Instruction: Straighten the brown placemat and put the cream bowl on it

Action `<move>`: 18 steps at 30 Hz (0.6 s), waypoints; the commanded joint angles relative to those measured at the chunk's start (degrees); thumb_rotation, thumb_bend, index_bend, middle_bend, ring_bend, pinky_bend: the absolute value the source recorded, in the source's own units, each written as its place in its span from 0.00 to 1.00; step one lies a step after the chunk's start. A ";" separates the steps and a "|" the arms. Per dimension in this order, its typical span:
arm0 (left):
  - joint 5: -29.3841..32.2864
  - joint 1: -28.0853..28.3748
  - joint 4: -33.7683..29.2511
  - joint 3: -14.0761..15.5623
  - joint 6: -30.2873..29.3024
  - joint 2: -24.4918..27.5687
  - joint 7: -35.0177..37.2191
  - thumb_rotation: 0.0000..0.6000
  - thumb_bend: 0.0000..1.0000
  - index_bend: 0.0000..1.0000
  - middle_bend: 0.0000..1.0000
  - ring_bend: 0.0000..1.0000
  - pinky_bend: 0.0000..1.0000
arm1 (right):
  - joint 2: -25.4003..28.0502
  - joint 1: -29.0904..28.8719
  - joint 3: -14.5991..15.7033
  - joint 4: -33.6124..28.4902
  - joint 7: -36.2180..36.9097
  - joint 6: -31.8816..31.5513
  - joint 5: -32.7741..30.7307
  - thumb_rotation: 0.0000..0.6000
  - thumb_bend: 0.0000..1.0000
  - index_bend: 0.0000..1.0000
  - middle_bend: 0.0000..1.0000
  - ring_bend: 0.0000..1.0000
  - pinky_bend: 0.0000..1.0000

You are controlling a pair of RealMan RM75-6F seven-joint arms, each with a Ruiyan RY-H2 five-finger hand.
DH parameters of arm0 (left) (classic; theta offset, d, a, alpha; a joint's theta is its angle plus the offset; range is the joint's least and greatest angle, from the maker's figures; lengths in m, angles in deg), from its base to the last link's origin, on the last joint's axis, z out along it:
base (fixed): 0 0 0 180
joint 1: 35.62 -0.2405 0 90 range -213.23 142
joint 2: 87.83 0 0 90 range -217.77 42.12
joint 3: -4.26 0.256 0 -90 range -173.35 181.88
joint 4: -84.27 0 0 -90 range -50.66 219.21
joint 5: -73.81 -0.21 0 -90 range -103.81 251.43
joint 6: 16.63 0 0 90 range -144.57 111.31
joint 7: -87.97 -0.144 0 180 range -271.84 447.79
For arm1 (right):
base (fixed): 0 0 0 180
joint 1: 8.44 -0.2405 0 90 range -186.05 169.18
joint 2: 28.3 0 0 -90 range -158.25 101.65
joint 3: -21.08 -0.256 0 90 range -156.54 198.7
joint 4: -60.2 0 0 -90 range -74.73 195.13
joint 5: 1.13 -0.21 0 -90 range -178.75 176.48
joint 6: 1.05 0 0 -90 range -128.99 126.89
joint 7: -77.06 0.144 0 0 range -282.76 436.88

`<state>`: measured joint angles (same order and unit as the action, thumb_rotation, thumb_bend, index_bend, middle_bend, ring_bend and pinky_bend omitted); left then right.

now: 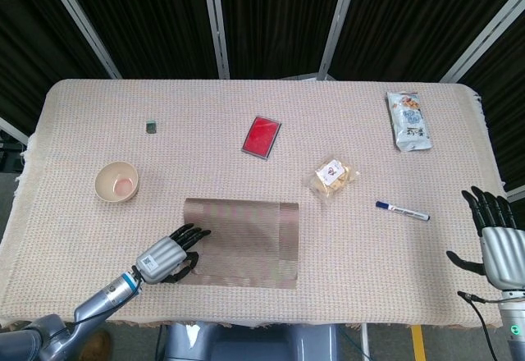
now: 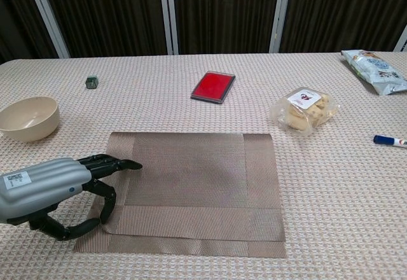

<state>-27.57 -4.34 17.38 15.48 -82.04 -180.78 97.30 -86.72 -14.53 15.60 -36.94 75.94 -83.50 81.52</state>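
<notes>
The left robot hand pinches the brown placemat's near left corner, the right robot hand is spread wide, and the cream bowl sits far left.

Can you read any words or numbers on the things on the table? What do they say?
No text here can be read.
Snack bag: has printing, too small and blurred.
Cookie pack: white label with a red mark, too blurred.
Left robot hand: small white sticker with a square code, too small.
Blue marker, red case, cream bowl, brown placemat: no writing visible.
</notes>
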 commanded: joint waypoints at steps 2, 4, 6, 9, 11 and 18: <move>0.16 -0.03 0.23 -0.23 -0.10 -0.41 0.28 1.00 0.46 0.61 0.00 0.00 0.00 | 0.01 -0.02 -0.02 0.06 0.15 0.03 0.02 1.00 0.00 0.02 0.00 0.00 0.00; 0.25 0.05 0.05 -0.57 -0.35 -0.53 0.33 1.00 0.46 0.62 0.00 0.00 0.00 | 0.03 -0.03 0.01 0.06 0.17 0.06 0.05 1.00 0.00 0.02 0.00 0.00 0.00; 0.25 0.15 -0.33 -0.89 -0.69 -0.54 0.37 1.00 0.46 0.63 0.00 0.00 0.00 | 0.05 -0.05 0.02 0.08 0.26 0.11 0.04 1.00 0.00 0.02 0.00 0.00 0.00; 0.30 0.50 -1.91 -1.90 -1.65 -0.14 0.32 1.00 0.47 0.64 0.00 0.00 0.00 | 0.10 -0.07 -0.04 0.15 0.42 0.16 -0.05 1.00 0.00 0.02 0.00 0.00 0.00; 0.68 0.86 -3.68 -3.12 -2.40 0.45 0.26 1.00 0.47 0.64 0.00 0.00 0.00 | 0.14 -0.08 -0.09 0.25 0.66 0.24 -0.18 1.00 0.00 0.02 0.00 0.00 0.00; 9.23 4.46 -12.07 -12.33 2.01 3.20 -4.29 1.00 0.47 0.65 0.00 0.00 0.00 | 0.06 -0.21 -0.14 0.42 0.84 0.54 -0.43 1.00 0.00 0.02 0.00 0.00 0.00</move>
<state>-22.71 -1.96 8.74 7.38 -83.00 -178.88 95.48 -86.64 -14.72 15.47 -36.53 76.80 -82.98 81.11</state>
